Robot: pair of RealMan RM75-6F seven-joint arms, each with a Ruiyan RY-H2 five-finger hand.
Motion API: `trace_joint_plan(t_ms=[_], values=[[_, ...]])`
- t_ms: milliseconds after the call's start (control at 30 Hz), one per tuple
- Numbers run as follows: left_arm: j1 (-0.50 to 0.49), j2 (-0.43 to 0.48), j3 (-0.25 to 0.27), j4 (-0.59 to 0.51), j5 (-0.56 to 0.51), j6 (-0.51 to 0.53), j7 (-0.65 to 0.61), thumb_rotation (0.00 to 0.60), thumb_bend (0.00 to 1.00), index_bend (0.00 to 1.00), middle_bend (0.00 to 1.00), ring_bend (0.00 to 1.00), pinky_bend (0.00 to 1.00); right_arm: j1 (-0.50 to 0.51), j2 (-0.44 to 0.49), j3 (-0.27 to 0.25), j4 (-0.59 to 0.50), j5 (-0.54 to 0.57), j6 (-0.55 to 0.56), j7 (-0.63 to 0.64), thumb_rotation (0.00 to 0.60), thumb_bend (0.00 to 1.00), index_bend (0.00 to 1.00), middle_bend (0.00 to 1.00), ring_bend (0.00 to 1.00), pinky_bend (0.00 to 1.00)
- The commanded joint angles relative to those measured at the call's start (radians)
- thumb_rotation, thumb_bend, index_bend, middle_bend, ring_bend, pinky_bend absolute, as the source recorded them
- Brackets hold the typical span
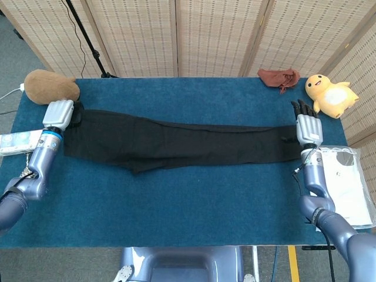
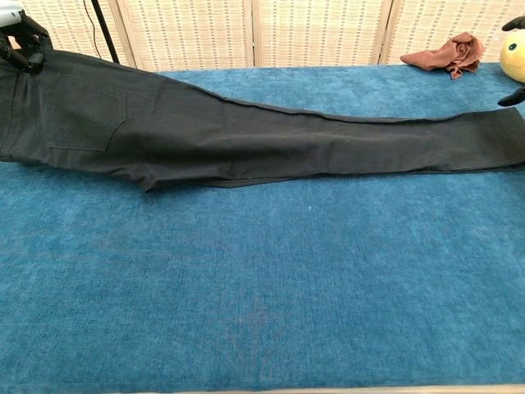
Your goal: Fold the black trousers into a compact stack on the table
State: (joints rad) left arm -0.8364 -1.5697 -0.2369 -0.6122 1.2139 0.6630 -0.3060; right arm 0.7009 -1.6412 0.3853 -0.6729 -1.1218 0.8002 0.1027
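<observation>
The black trousers (image 1: 170, 141) lie stretched out flat across the blue table (image 1: 188, 205), waist at the left and cuffs at the right. The chest view shows them (image 2: 246, 139) the same way, back pocket at the left. My left hand (image 1: 59, 113) grips the waistband corner at the far left, and its dark fingers curl on the fabric (image 2: 23, 37). My right hand (image 1: 308, 124) hovers just right of the cuffs with fingers spread and nothing in it. Only two dark fingertips (image 2: 513, 97) of it show at the chest view's right edge.
A brown plush (image 1: 51, 86) sits at the back left corner, close behind my left hand. A rust-red cloth (image 1: 279, 77) and a yellow duck plush (image 1: 330, 94) lie at the back right. A clear bag with white contents (image 1: 343, 188) rests at the right edge. Folding screens stand behind.
</observation>
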Motion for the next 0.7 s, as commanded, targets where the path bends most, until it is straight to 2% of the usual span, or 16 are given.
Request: trace_joint_plan(t_ms=[33, 433, 700], values=[[-0.010, -0.041, 0.011, 0.061, 0.015, -0.007, -0.013, 0.600, 0.52, 0.62, 0.60, 0.42, 0.53, -0.082, 0.104, -0.001, -0.185, 0.041, 0.079, -0.088, 0.600, 0.00, 0.00, 0.00, 0.00, 0.10], [-0.044, -0.181, 0.038, 0.263, 0.068, -0.021, -0.114, 0.600, 0.52, 0.61, 0.60, 0.41, 0.53, -0.120, 0.168, -0.010, -0.331, 0.079, 0.127, -0.138, 0.600, 0.00, 0.00, 0.00, 0.00, 0.10], [-0.064, -0.260, 0.008, 0.401, 0.047, -0.019, -0.121, 0.600, 0.52, 0.61, 0.60, 0.41, 0.53, -0.149, 0.194, -0.033, -0.388, 0.078, 0.167, -0.157, 0.600, 0.00, 0.00, 0.00, 0.00, 0.10]])
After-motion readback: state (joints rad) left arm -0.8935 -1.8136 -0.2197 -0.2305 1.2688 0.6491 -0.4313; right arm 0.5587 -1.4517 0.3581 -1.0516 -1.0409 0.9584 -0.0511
